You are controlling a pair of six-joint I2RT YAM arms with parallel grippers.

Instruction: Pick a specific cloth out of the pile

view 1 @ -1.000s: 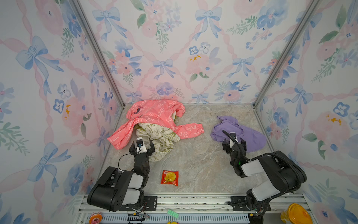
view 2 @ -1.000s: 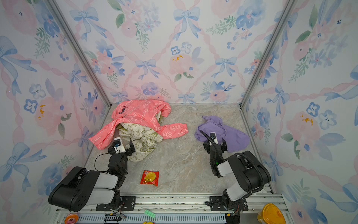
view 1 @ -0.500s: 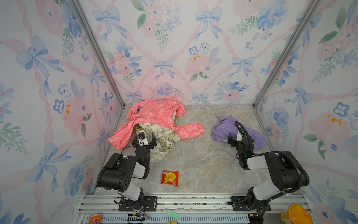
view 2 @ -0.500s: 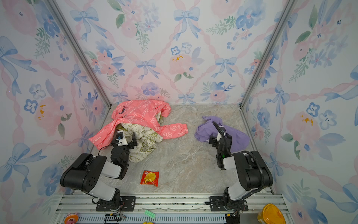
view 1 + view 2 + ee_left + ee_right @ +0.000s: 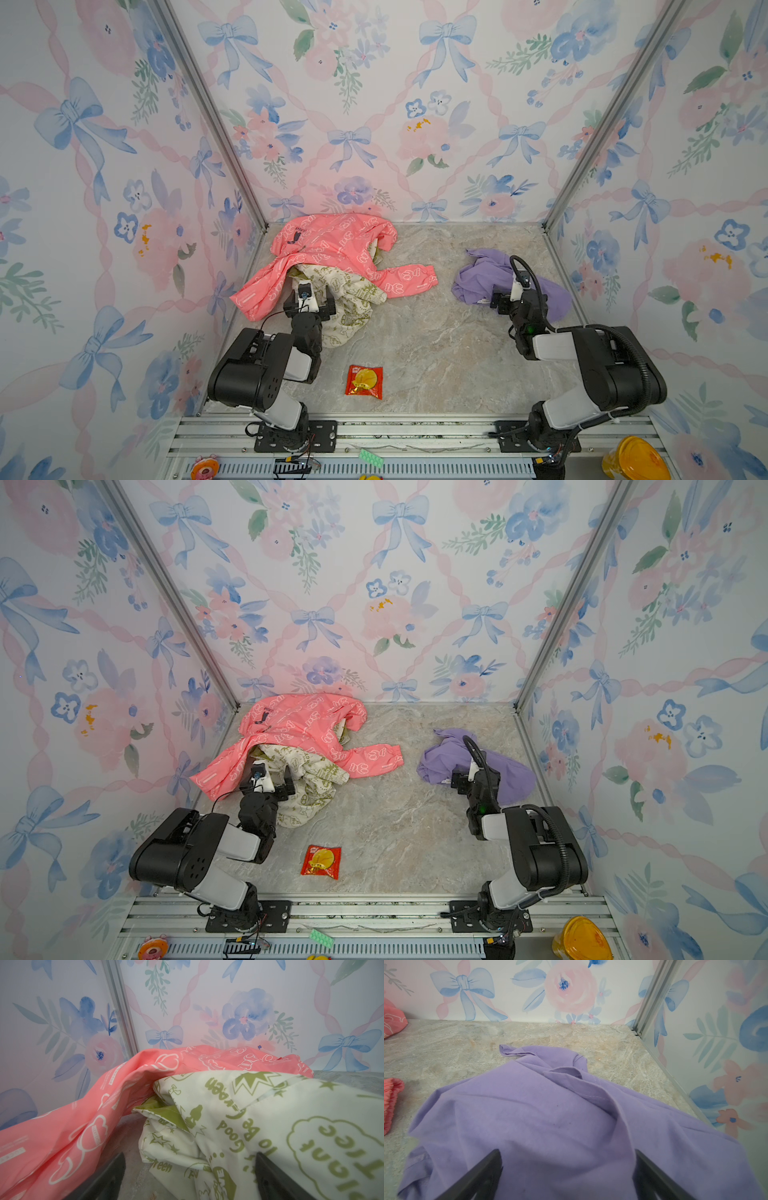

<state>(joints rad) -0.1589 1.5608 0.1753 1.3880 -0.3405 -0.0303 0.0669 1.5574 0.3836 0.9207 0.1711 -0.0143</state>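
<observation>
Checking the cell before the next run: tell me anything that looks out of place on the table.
A red packet lies alone near the front of the table, the only non-garment there. The purple cloth lies on the right, apart from the pile of pink and cream garments. Nothing looks spilled or torn.

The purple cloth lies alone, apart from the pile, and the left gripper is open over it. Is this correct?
Not quite. It is the right gripper that is open over the purple cloth, as the right wrist view shows. The cloth does lie alone, apart from the pile.
</observation>
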